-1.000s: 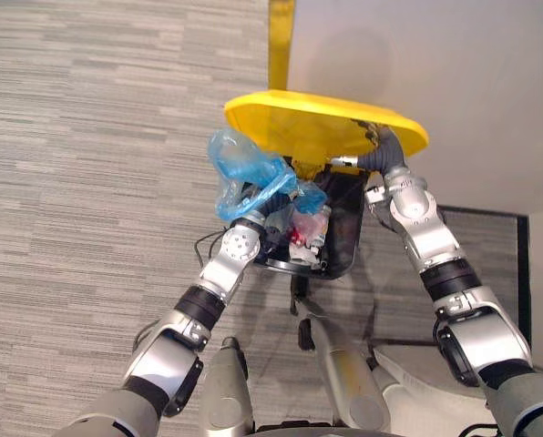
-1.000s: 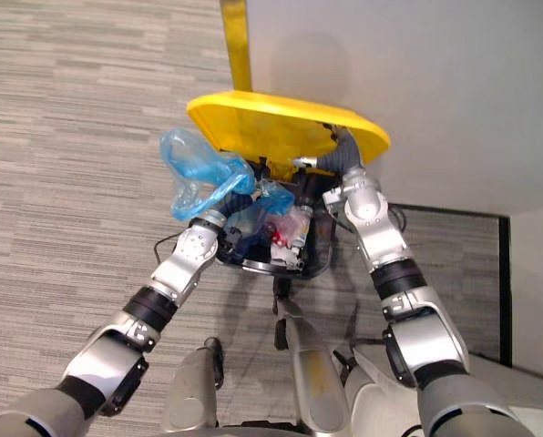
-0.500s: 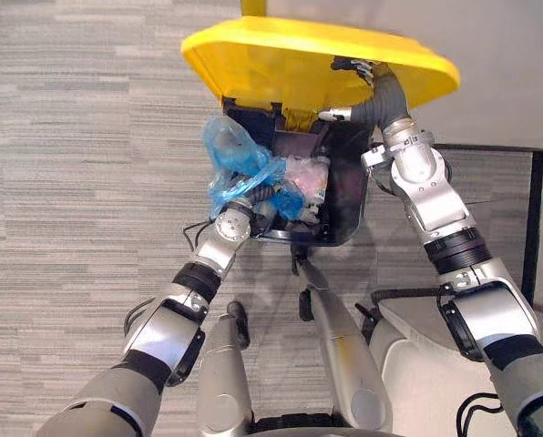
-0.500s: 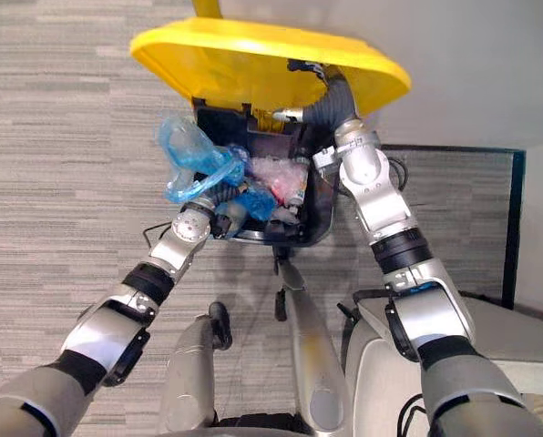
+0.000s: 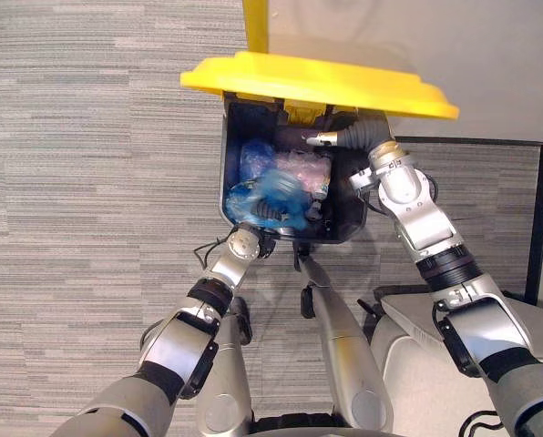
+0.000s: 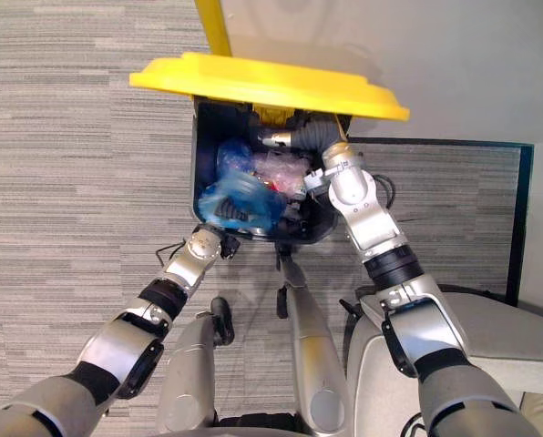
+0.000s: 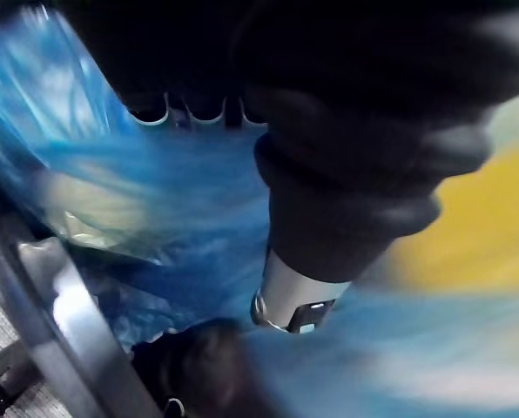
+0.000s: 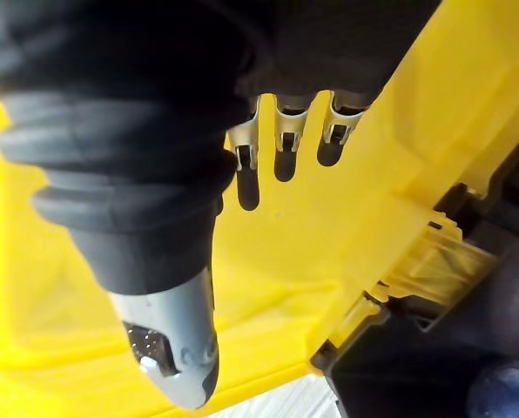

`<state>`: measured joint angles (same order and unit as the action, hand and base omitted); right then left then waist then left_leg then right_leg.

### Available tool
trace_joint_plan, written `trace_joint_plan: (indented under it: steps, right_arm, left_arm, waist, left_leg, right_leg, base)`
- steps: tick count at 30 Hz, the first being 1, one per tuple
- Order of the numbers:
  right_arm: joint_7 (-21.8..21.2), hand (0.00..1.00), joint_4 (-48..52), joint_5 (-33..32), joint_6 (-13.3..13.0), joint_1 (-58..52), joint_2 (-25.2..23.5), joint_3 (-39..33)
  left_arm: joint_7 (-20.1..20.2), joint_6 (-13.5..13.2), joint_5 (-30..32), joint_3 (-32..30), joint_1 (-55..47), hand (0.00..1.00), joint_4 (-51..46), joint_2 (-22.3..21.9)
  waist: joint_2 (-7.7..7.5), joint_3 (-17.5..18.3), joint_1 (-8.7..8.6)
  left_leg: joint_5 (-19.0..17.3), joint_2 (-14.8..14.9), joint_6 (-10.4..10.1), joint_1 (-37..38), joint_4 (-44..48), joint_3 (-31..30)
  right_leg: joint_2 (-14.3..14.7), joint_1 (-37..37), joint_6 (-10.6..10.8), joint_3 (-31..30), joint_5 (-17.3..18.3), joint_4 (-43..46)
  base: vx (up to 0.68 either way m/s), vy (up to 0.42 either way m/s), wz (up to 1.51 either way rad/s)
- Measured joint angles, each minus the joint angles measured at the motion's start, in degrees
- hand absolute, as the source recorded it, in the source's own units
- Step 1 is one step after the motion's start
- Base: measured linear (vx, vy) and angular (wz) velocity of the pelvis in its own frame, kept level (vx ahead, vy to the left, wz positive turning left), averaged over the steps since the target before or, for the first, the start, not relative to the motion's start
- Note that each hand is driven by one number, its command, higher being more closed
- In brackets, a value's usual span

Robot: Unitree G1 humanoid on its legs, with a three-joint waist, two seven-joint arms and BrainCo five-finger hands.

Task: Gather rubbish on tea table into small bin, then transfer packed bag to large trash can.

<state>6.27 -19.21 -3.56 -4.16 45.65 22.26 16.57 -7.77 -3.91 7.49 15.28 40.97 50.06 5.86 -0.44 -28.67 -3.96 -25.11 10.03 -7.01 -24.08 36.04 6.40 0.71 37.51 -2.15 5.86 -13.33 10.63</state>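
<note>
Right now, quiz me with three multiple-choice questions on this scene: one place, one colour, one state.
1. Where is the blue bag? A on a tea table; B inside the black trash can; C in a small bin.
2. What colour is the lid? A yellow; B green; C red.
3. How is the lid? A shut; B held raised; C taken off.
B: it sits within the can's walls. A: plainly yellow. B: the right hand props it from beneath with straight fingers.
</note>
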Motion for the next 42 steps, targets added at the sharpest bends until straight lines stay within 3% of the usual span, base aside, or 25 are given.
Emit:
trace_joint_plan:
  steps: [6, 11, 16, 21, 26, 32, 40, 42]
  right_arm:
    - [-0.5, 0.0, -0.1, 2.9, 0.0, -5.7, 0.0, -1.0]
    - [-1.5, 0.0, -0.3, 4.3, 0.3, -11.6, -0.2, -3.8]
    - [-1.6, 0.0, -0.4, 6.7, 0.7, -21.1, -2.7, -6.8]
    - [-2.6, 0.0, -0.4, 10.1, 0.7, -29.2, -6.6, -10.3]
    - [-4.1, 0.0, -1.4, 11.6, 0.9, -36.5, -9.9, -12.5]
    - [-5.4, 0.0, -5.2, 13.3, 2.2, -40.9, -10.7, -14.8]
    - [-6.4, 0.0, -10.0, 13.4, 3.0, -45.2, -13.3, -16.6]
    - [-6.3, 0.0, -11.7, 13.4, 3.1, -47.4, -13.9, -18.1]
  left_arm:
    - [0.0, 0.2, -0.1, -0.7, -5.0, 0.0, -0.3, 2.6]
    - [0.1, 0.3, -0.7, -2.3, -9.8, 0.0, -6.7, 3.6]
    - [0.9, -1.2, -4.7, -5.0, -21.3, 0.0, -16.8, 2.5]
    - [2.3, -1.8, -7.9, -10.9, -32.4, 0.0, -21.4, 2.7]
    - [3.8, -1.6, -10.2, -18.3, -44.3, 0.0, -21.3, 2.2]
    - [4.0, -1.2, -10.4, -23.3, -47.9, 0.0, -16.6, 1.3]
    - [4.0, -0.1, -10.3, -25.5, -52.3, 0.0, -12.7, 0.8]
    - [4.0, -0.1, -10.3, -26.3, -52.3, 0.0, -12.7, 0.1]
  waist:
    - [0.43, 0.9, 0.39]
    - [0.83, 1.3, 0.47]
    - [3.38, 6.7, 1.95]
    - [3.55, 9.6, 3.24]
    - [2.78, 12.6, 3.53]
    - [2.2, 14.5, 4.68]
    - [-1.49, 15.9, 4.87]
    - [-2.25, 15.5, 4.56]
  left_leg:
    - [0.2, -0.1, 0.0, 1.9, -0.5, -1.1]
    - [2.2, -0.8, -0.5, 6.3, -4.9, -2.1]
    - [3.5, -0.9, -0.8, 10.5, -8.6, -3.4]
    - [3.9, -1.0, -0.8, 14.7, -10.2, -4.2]
    - [4.6, -1.6, -0.7, 18.9, -12.4, -4.4]
    - [4.8, -2.1, -0.5, 21.7, -12.5, -4.4]
    - [4.9, -3.8, 0.2, 24.8, -11.0, -1.5]
    - [4.5, -4.2, 0.9, 24.6, -8.9, -1.2]
  right_leg:
    - [-0.2, -2.7, 0.0, 0.8, 0.0, -0.9]
    - [-0.9, -6.9, 0.0, 2.2, 0.0, -2.9]
    - [-1.0, -11.5, -0.1, 3.7, 0.1, -5.2]
    - [-1.0, -15.7, 0.0, 4.6, 0.7, -5.9]
    - [-1.4, -19.0, 0.5, 4.6, 1.4, -5.6]
    - [-2.0, -21.2, 1.4, 4.4, 2.1, -4.6]
    - [-3.0, -22.7, 2.7, 1.7, 1.5, -3.2]
    - [-3.7, -22.5, 4.6, 2.0, 3.7, -1.7]
  base:
    - [-0.01, 0.007, 0.08]
    - [0.04, -0.001, 0.19]
    - [0.04, 0.013, 0.14]
    - [-0.01, 0.019, 0.12]
    - [0.0, 0.005, 0.05]
    - [-0.02, 0.001, 0.0]
    - [-0.09, 0.009, -0.15]
    - [-0.17, 0.042, -0.17]
